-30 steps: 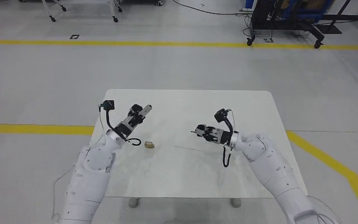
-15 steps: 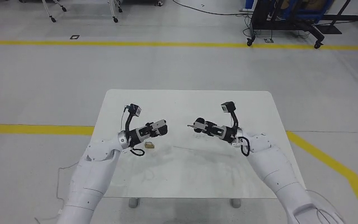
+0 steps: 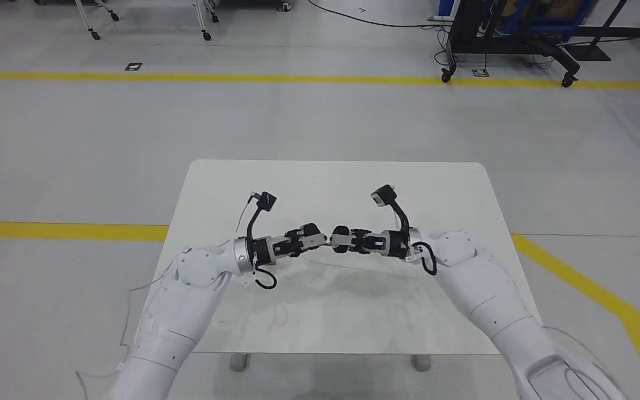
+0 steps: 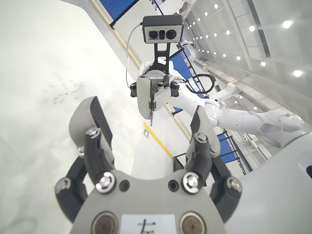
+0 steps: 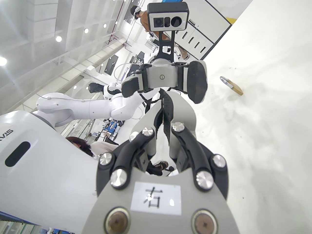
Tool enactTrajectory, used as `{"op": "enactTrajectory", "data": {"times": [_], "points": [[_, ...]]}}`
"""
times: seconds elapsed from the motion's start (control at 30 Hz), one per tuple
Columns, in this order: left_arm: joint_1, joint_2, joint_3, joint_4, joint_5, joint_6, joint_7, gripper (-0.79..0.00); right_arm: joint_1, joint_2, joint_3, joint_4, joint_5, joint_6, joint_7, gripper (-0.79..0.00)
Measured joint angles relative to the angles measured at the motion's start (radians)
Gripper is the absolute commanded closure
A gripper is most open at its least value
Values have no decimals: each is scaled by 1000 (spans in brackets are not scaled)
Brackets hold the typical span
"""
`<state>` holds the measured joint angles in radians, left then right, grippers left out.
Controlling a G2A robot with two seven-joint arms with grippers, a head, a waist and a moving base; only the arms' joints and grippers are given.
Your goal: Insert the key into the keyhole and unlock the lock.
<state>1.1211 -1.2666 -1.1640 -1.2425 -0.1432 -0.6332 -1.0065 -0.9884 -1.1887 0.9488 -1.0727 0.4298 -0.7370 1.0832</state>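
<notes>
Brass-coloured lock with silver shackle lies on table.

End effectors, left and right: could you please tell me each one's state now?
Left end effector: open, empty.
Right end effector: closed on a small thin metal key.

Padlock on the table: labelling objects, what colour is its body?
Tan; the padlock shows best in the right wrist view.
</notes>
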Motion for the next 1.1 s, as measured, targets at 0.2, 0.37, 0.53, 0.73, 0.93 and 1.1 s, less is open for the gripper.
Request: {"op": "enactTrajectory", "data": {"times": [0.2, 0.37, 0.53, 0.73, 0.93, 1.1], "points": [[-3, 3, 14, 6, 17, -1, 23, -31, 21, 1, -44, 24, 15, -19, -19, 0], [0, 7, 24, 5, 7, -5, 16, 0, 36, 2, -76, 49, 24, -35, -35, 0], [-4, 10, 35, 5, 7, -3, 13, 0, 48, 6, -97, 60, 36, -46, -46, 0], [-7, 16, 37, 6, -5, -4, 12, -83, 57, 12, -113, 69, 53, -59, -59, 0], [-6, 21, 42, 1, -14, -10, 8, 0, 62, 21, -123, 75, 64, -70, -70, 0], [-8, 23, 52, 1, -13, -9, 8, 0, 64, 27, -135, 74, 72, -73, -73, 0]]}}
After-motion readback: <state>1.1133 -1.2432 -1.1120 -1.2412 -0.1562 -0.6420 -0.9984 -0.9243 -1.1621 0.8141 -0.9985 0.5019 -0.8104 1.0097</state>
